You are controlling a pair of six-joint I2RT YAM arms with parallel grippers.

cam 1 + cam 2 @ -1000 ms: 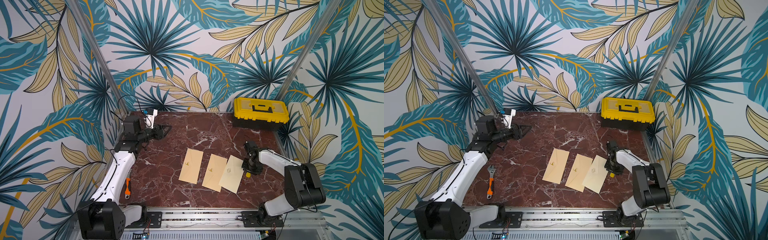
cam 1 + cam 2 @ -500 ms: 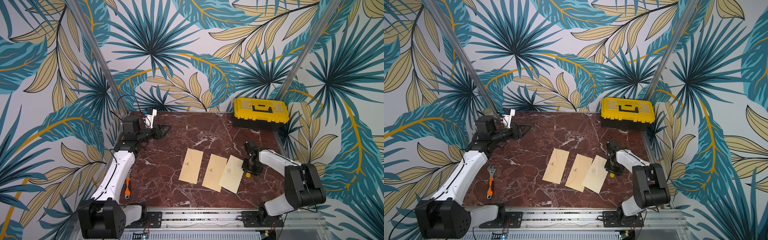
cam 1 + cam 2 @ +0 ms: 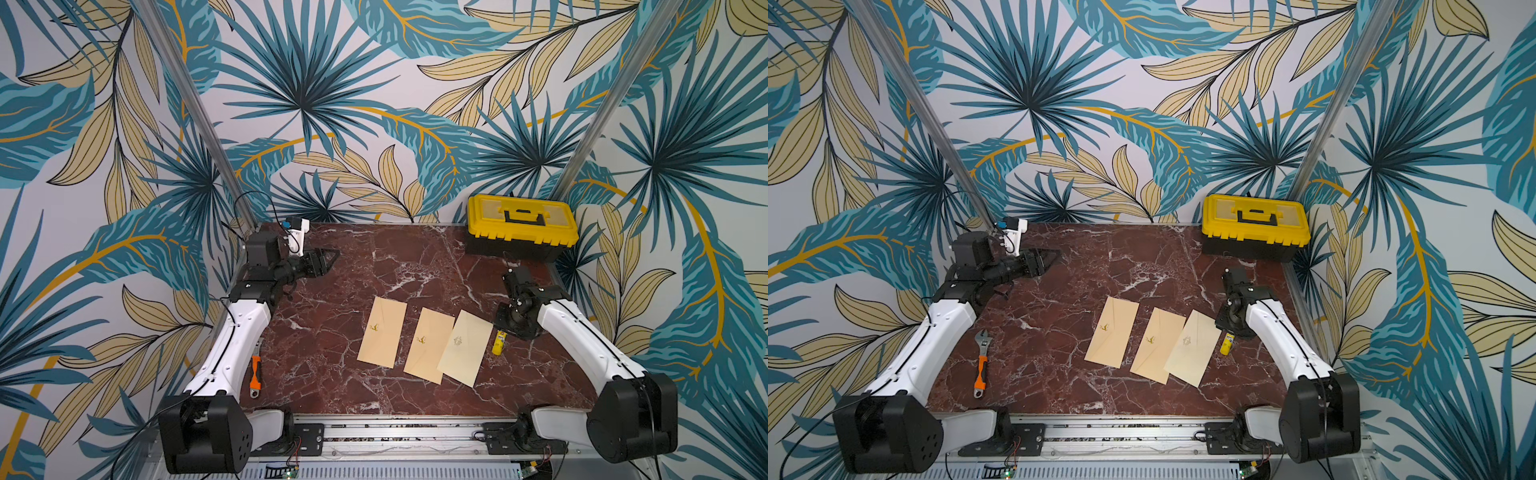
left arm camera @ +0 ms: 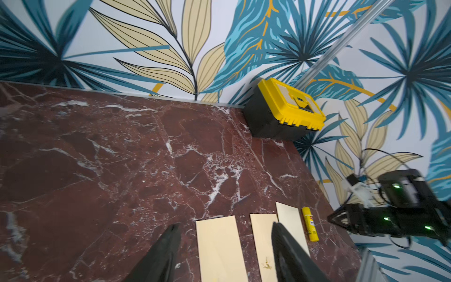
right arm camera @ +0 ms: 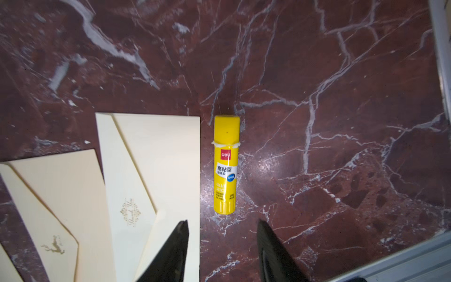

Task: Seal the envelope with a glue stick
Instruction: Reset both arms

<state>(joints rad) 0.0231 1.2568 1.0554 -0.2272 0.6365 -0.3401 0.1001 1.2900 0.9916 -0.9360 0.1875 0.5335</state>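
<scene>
The glue stick [image 5: 225, 166] is a small yellow tube with a white label, lying flat on the marble beside the right envelope [image 5: 151, 151]; both top views show it [image 3: 498, 345] [image 3: 1227, 344]. My right gripper [image 5: 222, 223] hangs just above its base end, open and holding nothing, with one finger over the envelope's edge. Three cream envelopes lie side by side: left [image 3: 382, 332], middle [image 3: 428, 345] and right [image 3: 461, 347], flaps folded down. My left gripper [image 3: 333, 253] is open and empty at the back left, far from them.
A yellow and black toolbox [image 3: 521, 226] stands at the back right corner. An orange-handled wrench [image 3: 981, 365] lies by the left arm near the left edge. The table's metal edge [image 5: 441, 61] runs well to the right of the glue stick.
My left arm stays about where it was, but my right gripper has risen. The glue stick lies in the same spot beside the right envelope. No other shift shows in the top views.
</scene>
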